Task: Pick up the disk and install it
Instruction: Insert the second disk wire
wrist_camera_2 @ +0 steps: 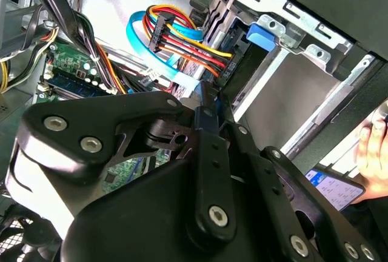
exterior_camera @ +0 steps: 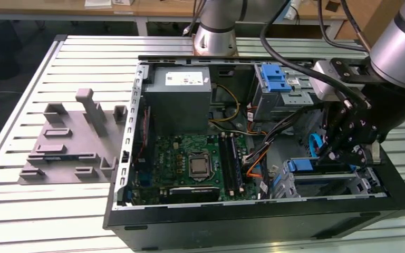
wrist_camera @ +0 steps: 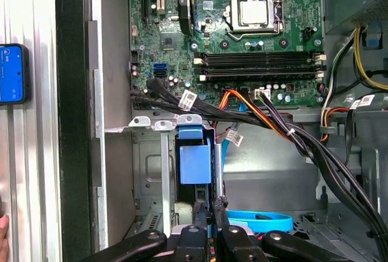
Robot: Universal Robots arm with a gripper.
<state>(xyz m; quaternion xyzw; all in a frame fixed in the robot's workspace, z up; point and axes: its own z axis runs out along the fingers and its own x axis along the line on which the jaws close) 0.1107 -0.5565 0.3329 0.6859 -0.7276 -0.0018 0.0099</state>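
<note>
In the first wrist view, you see the black end effector (wrist_camera: 209,216) closed to a narrow gap on the blue-framed silver-grey disk (wrist_camera: 195,164). The disk stands edge-on in the silver metal drive bay (wrist_camera: 151,171) of the open black computer case (exterior_camera: 259,221) on the table (exterior_camera: 83,52).

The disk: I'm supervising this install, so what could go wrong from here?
1. The disk, clamped edge-on in the gripper, sits in the mouth of the drive cage; a slight tilt could jam it against the cage walls.
2. The black and orange cables cross just beyond the cage, and a blue flat cable lies beside the gripper; either might snag.
3. A person's hand is close to the case and could be struck.
</note>
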